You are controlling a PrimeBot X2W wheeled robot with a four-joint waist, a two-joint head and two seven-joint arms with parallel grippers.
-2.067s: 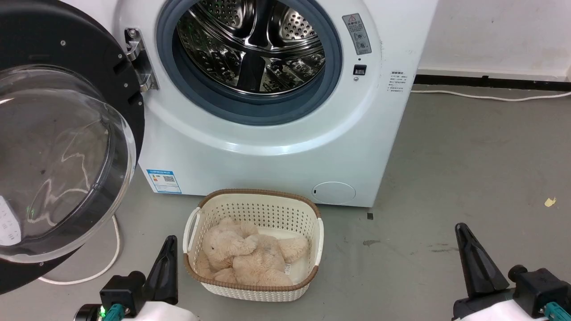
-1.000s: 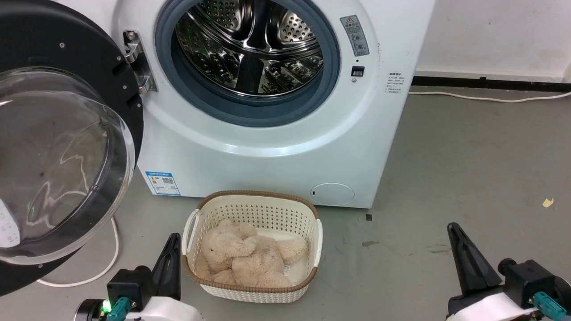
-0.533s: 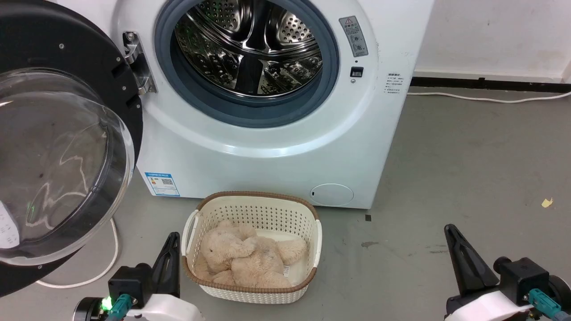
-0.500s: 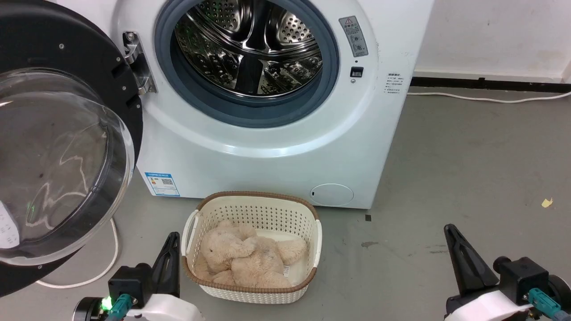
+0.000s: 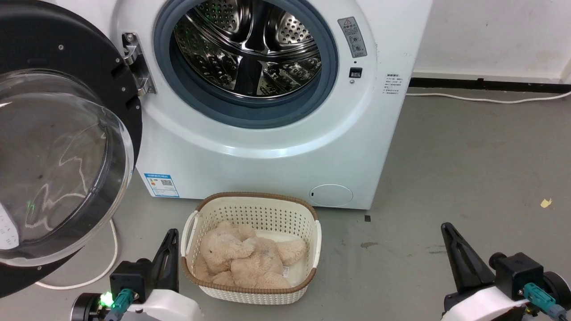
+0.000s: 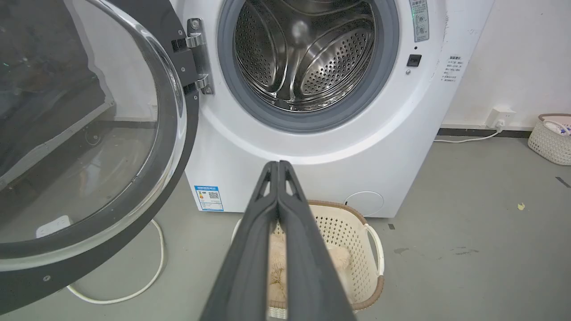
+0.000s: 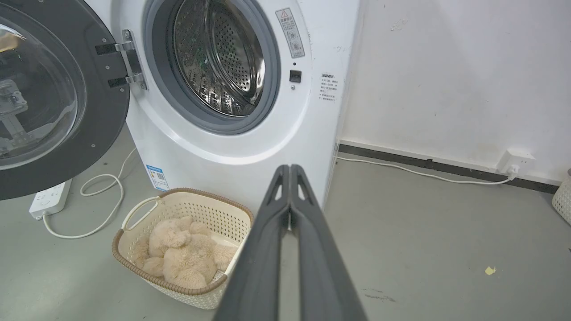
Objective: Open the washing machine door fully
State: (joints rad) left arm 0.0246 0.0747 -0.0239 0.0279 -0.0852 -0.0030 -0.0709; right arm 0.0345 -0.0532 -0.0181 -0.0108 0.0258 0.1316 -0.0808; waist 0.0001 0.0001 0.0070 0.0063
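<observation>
The white washing machine (image 5: 276,151) stands ahead with its steel drum (image 5: 247,44) exposed. Its black washing machine door (image 5: 58,147), with a clear bulging glass bowl, is swung wide to the left on a metal hinge (image 5: 136,62); it shows also as the washing machine door (image 6: 89,133) and the washing machine door (image 7: 49,102). My left gripper (image 5: 171,236) is shut and empty, low beside the basket, right of the door's lower part. My right gripper (image 5: 446,229) is shut and empty, over bare floor at the lower right. Both pairs of fingers (image 6: 279,167) (image 7: 290,171) are pressed together.
A cream basket (image 5: 252,207) holding a beige plush bear (image 5: 243,258) sits on the floor in front of the machine. A white cable (image 5: 100,272) loops under the door, a power strip (image 7: 47,198) lies beside it. Another basket (image 6: 551,142) stands far right by the wall.
The whole head picture has drifted slightly, so the camera moved a little. The right gripper sits marginally further left in the picture. The door stands as before.
</observation>
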